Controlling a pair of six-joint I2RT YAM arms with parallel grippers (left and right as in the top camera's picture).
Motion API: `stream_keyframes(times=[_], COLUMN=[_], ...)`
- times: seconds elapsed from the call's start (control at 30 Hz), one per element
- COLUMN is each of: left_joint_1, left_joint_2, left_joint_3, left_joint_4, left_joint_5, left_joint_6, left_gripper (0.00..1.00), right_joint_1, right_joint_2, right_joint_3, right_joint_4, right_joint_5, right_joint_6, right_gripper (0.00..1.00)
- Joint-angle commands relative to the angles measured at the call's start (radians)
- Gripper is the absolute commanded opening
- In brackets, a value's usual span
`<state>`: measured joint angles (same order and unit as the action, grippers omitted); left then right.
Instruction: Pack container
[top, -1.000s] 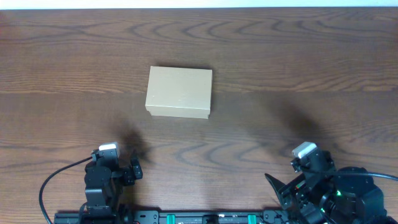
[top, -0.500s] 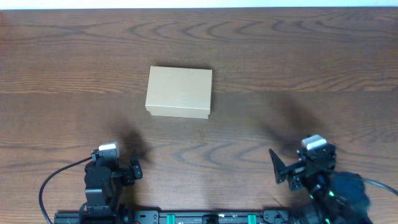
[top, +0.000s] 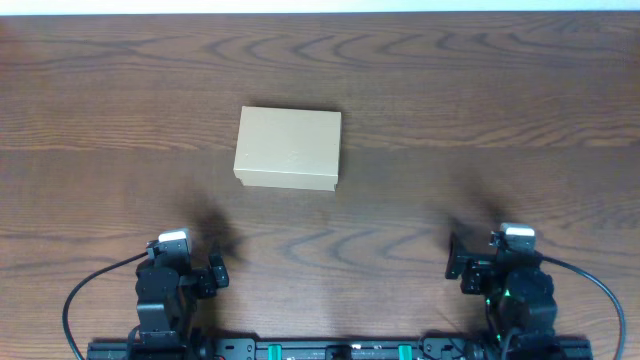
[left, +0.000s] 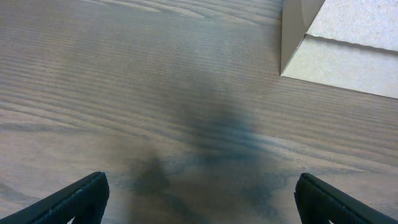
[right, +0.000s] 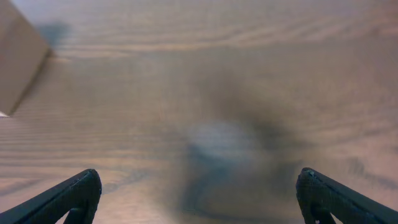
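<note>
The container (top: 288, 147) is a plain tan cardboard box with its lid closed, lying on the wood table left of centre. Its near corner shows at the top right of the left wrist view (left: 345, 43), and one edge at the top left of the right wrist view (right: 18, 56). My left gripper (left: 199, 199) is open and empty near the front edge, below and left of the box (top: 215, 272). My right gripper (right: 199, 196) is open and empty at the front right (top: 470, 268).
The dark wood table (top: 480, 110) fills the view, with a pale strip along its far edge. The arm bases and a black rail (top: 330, 350) sit along the front edge. A black cable (top: 90, 285) loops beside the left arm.
The right arm has swung from a tucked, turned pose at the bottom right to face straight forward, its gripper moving down and slightly outward. The left arm and the box have not moved.
</note>
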<state>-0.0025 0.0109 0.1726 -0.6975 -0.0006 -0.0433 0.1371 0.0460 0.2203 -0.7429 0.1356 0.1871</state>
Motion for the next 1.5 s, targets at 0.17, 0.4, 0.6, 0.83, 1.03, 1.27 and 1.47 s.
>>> stream_keyframes(times=[0.17, 0.4, 0.6, 0.83, 1.03, 1.27, 1.47], left_joint_1=[-0.005, -0.005, -0.005, -0.005, -0.005, -0.005, -0.005], left_joint_2=[-0.007, -0.007, -0.007, -0.007, -0.007, -0.007, -0.007], left_joint_3=[-0.014, -0.014, -0.014, -0.014, -0.014, -0.014, -0.014], left_joint_4=[-0.002, -0.002, -0.002, -0.002, -0.002, -0.002, -0.002], left_joint_5=[-0.010, -0.010, -0.010, -0.010, -0.010, -0.010, -0.010], left_joint_6=[0.021, 0.022, 0.021, 0.021, 0.021, 0.021, 0.022], left_gripper=[0.95, 0.95, 0.95, 0.95, 0.95, 0.96, 0.95], right_joint_1=[-0.015, -0.011, -0.011, -0.010, -0.010, -0.011, -0.010], right_joint_2=[-0.017, -0.018, -0.018, -0.018, -0.018, -0.018, -0.018], right_joint_3=[-0.057, -0.057, -0.057, -0.057, -0.057, -0.057, -0.057], right_joint_4=[0.002, 0.000, 0.000, 0.000, 0.000, 0.000, 0.000], right_joint_5=[-0.005, -0.027, -0.027, -0.027, -0.027, -0.027, -0.027], right_joint_6=[0.035, 0.036, 0.036, 0.036, 0.036, 0.036, 0.036], right_gripper=[0.99, 1.00, 0.99, 0.99, 0.99, 0.99, 0.99])
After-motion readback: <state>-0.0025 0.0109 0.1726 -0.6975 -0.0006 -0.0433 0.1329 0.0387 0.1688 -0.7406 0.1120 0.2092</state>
